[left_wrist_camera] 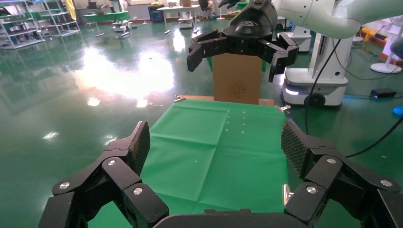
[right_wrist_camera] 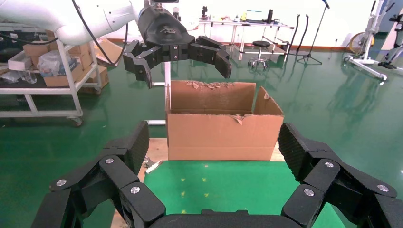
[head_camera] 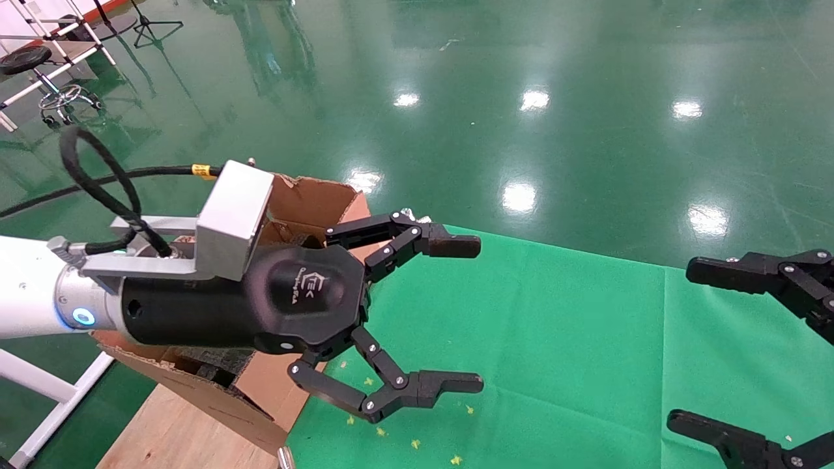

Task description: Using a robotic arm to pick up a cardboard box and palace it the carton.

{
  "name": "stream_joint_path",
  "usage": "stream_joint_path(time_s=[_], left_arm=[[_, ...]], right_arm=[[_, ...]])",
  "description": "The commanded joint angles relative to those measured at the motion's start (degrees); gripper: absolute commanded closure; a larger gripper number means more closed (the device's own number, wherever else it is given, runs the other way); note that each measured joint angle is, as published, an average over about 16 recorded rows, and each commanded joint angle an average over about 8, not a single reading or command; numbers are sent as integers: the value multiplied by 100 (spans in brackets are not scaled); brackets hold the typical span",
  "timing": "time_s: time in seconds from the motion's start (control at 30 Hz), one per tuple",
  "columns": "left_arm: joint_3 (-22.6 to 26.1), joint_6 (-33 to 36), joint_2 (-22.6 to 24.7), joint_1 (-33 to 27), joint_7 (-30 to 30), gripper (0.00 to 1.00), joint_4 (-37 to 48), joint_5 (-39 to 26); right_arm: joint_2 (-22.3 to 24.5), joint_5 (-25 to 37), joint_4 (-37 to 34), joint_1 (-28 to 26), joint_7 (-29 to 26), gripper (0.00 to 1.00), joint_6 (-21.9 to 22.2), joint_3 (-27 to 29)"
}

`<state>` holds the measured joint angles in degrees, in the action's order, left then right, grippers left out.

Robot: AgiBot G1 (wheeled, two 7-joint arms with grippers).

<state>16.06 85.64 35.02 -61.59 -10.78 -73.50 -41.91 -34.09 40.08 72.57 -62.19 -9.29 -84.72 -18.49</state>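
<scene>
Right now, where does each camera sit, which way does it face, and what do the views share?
Head: looks down from above at the green cloth; open left gripper before the carton, open right gripper at the edge.
Left wrist: faces across the cloth; own fingers frame the right gripper.
Right wrist: faces the carton; own fingers frame the left gripper.
Shared: cloth, both grippers.

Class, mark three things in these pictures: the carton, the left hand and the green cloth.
carton (right_wrist_camera: 222,135), right wrist view, on its front wall.
left hand (head_camera: 449,312), head view, midway between its open fingertips.
green cloth (head_camera: 554,339), head view, on a bare stretch of it.
</scene>
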Motion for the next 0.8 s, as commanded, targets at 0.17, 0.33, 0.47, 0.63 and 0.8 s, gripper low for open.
stream_joint_path(time_s=[0.17,0.33,0.47,0.63,0.8], left_arm=[[1,0,0,-2,0,0,3,-2],[1,0,0,-4,0,0,4,-4],[1,0,0,-5,0,0,4,-4],[1,0,0,-5,0,0,4,-4],[1,0,0,-5,0,0,4,-4]], right_arm=[[0,0,0,0,0,0,0,0],[0,0,0,0,0,0,0,0],[0,0,0,0,0,0,0,0],[0,0,0,0,0,0,0,0],[0,0,0,0,0,0,0,0]])
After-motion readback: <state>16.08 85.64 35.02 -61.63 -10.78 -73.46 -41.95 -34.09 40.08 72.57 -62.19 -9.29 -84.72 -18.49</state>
